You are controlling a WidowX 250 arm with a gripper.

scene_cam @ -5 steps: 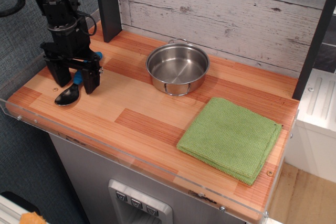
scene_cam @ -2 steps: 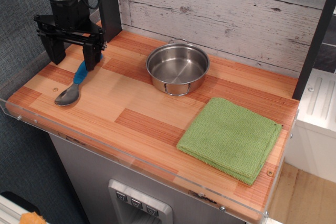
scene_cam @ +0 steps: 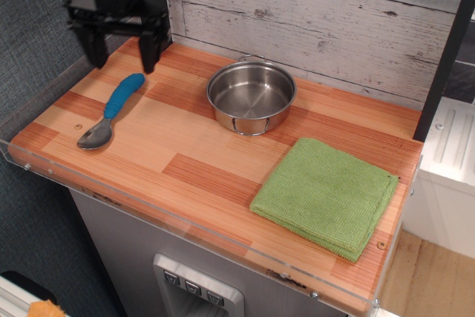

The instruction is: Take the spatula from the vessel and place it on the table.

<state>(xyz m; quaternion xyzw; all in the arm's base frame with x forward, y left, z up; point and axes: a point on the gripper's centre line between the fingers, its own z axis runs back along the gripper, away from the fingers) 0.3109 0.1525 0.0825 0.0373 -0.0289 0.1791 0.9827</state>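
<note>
The spatula (scene_cam: 111,111) lies flat on the table (scene_cam: 208,161) at its left end, blue handle pointing back, shiny metal head toward the front edge. The vessel (scene_cam: 251,96), a small steel pot with loop handles, stands empty at the back middle of the table. My gripper (scene_cam: 122,57) hangs open and empty above the table's back left corner, its two black fingers pointing down, above and behind the spatula's handle and clear of it.
A folded green cloth (scene_cam: 326,194) lies on the right part of the table. A dark post (scene_cam: 152,5) stands just behind the gripper. A whitewashed plank wall (scene_cam: 319,12) runs along the back. A clear plastic edge (scene_cam: 44,172) rims the table's front.
The gripper has let go of the spatula and risen up and back toward the corner. The spatula stays lying on the table.
</note>
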